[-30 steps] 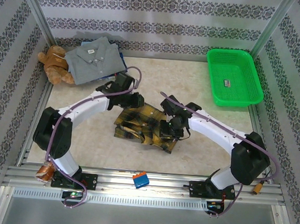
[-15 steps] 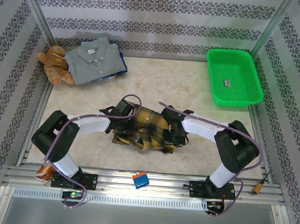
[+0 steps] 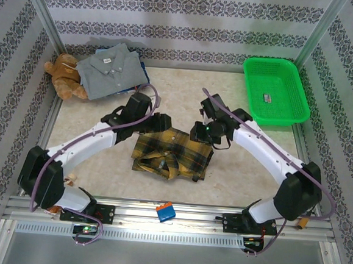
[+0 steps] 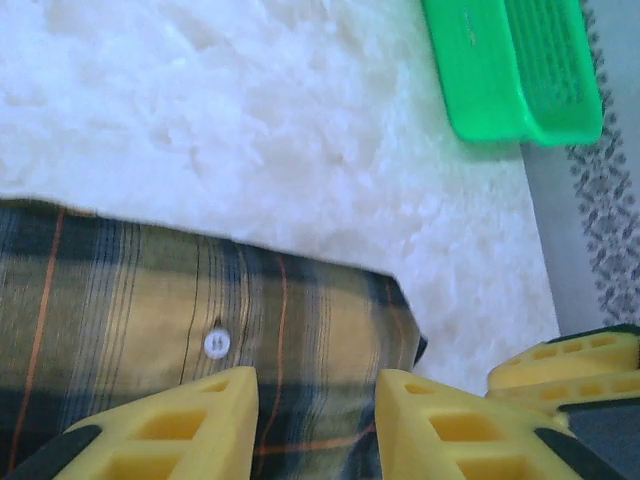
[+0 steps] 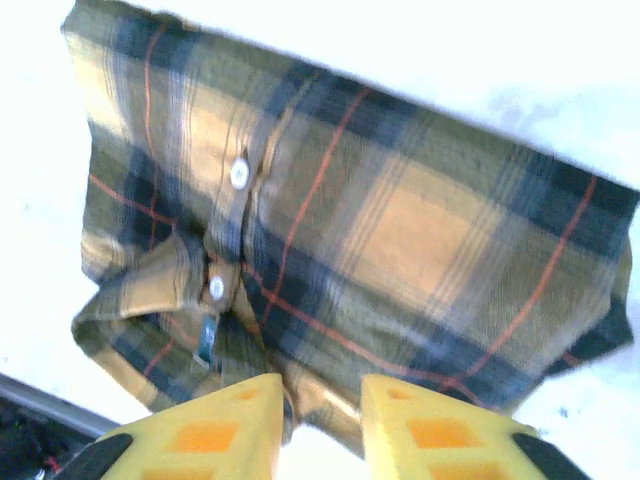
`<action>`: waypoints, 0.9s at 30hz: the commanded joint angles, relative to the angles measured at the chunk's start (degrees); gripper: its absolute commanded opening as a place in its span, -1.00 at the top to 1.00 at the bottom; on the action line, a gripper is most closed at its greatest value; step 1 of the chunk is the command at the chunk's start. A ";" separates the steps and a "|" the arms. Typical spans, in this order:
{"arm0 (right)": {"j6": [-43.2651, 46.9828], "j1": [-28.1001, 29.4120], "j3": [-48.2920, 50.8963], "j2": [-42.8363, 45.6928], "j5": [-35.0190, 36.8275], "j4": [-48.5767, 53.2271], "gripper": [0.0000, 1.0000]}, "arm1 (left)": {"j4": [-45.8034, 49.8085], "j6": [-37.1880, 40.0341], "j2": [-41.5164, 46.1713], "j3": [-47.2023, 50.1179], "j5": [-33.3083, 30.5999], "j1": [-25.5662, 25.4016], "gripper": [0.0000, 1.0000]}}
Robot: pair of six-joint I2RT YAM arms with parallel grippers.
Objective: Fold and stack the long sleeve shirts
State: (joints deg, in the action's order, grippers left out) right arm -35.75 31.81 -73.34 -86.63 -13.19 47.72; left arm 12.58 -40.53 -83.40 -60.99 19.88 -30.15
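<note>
At mid-worktop (image 3: 241,167) the plaid shirt (image 3: 173,153) lies folded into a compact rectangle. The grey shirt (image 3: 111,69) is folded at back-left. My left pincer (image 4: 318,390) and right pincer (image 5: 322,392) hover over the plaid's far edge, both spread, empty. Judgement: fold looks done; next, grip it and turn it on the table.

Left gripper (image 4: 315,385), right gripper (image 5: 320,387) now off plaid shirt (image 3: 175,151)

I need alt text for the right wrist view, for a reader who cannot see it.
A folded mustard-yellow and dark plaid shirt with thin red lines lies on a pale table, two white buttons showing. The right claw hovers open at the picture's bottom edge, its yellow fingers apart.
</note>
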 commanded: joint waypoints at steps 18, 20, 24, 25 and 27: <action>-3.86 -3.32 16.87 -13.44 4.84 -12.36 0.64 | 8.11 -0.43 -23.79 -0.35 -7.94 5.68 0.60; -6.84 -1.89 18.39 -12.03 4.38 -13.73 0.62 | 10.37 4.72 -28.05 -7.11 -8.18 7.20 0.61; -16.85 3.03 20.07 -9.90 3.11 -18.72 0.56 | 16.06 14.12 -39.16 -24.85 -7.54 8.77 0.61; -19.72 4.78 19.40 -10.04 3.24 -19.61 0.54 | 18.04 16.47 -42.18 -30.67 -7.66 8.86 0.62; -25.25 8.18 17.61 -11.25 2.94 -21.80 0.53 | 19.97 19.87 -47.38 -40.45 -5.04 9.13 0.62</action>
State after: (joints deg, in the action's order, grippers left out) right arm -50.85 36.36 -55.27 -96.92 -10.76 27.09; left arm 26.00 -30.92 -125.56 -92.99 16.45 -22.22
